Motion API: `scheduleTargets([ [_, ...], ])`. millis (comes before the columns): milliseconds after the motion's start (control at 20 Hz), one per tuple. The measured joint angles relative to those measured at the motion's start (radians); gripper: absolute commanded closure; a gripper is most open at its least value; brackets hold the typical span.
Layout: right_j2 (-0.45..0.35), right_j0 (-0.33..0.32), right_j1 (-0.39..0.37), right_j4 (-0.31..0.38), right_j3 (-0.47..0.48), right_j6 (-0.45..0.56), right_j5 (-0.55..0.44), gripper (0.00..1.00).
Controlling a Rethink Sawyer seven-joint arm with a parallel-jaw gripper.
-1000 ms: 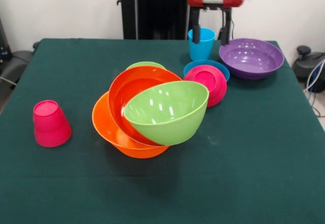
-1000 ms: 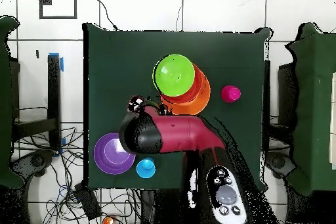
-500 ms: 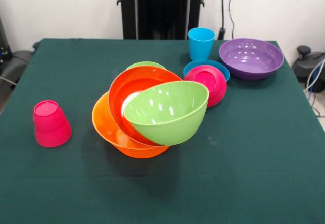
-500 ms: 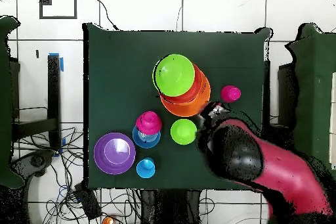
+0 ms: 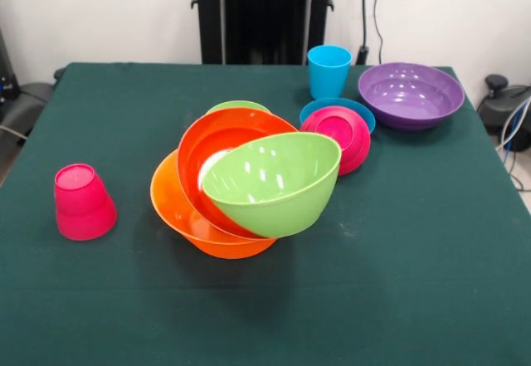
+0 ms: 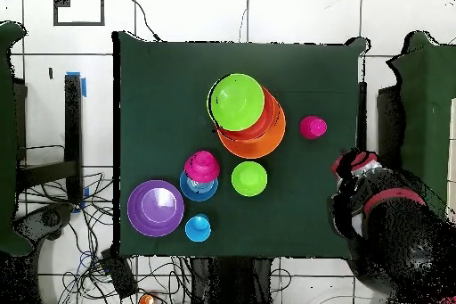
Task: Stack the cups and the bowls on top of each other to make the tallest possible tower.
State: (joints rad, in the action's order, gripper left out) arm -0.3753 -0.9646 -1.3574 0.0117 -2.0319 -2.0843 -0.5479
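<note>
Starting nearest you in the front view, the upside-down red-pink cup (image 5: pixel 82 201) is sitting alone on the green table (image 5: pixel 398 283), out at nine o'clock from the tower (image 5: pixel 249 185) and well apart from it. The tower itself is sitting near the table's middle: the large orange bowl (image 5: pixel 178 212) is resting on the cloth as the base, the red-orange bowl (image 5: pixel 207 146) is lying inside it and tipping steeply toward you, and the large lime green bowl (image 5: pixel 278 185) is leaning in that one, its mouth tilting up and toward twelve o'clock.

Just behind the tower, at its twelve o'clock, only the rim of the small lime green bowl (image 5: pixel 238 105) is showing; from above you are seeing it (image 6: pixel 249 178) standing free of the pile. At two o'clock from the tower, the pink-red bowl (image 5: pixel 342 134) is lying tilted, resting against the small blue bowl (image 5: pixel 319 107). Farther back, the sky blue cup (image 5: pixel 328 71) is standing upright, mouth up, and the large purple bowl (image 5: pixel 411 94) is sitting just beside it at its three o'clock, near the table's corner.

In the overhead view the arm (image 6: pixel 392 229) is hanging off the table's edge, beyond the red-pink cup (image 6: pixel 313 127). Its gripper (image 6: pixel 354 163) is showing only as a dark shape, so you cannot tell how the jaws are standing.
</note>
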Motion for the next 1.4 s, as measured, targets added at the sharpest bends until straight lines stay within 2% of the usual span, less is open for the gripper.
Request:
scheduleTargets([
  [350, -0.057, -0.005, -0.032, -0.002, 0.000, 0.031, -0.001, 0.00],
  [550, -0.092, -0.007, -0.025, -0.006, -0.003, 0.031, -0.001, 0.00],
  [800, -0.117, 0.008, 0.044, 0.012, -0.004, 0.031, 0.021, 0.00],
  [1150, -0.064, 0.167, 0.217, 0.126, -0.004, 0.031, 0.149, 0.00],
  [1200, -0.040, 0.223, 0.259, 0.147, -0.003, 0.029, 0.186, 0.00],
  [1400, 0.009, 0.334, 0.330, 0.168, -0.003, 0.022, 0.244, 0.00],
])
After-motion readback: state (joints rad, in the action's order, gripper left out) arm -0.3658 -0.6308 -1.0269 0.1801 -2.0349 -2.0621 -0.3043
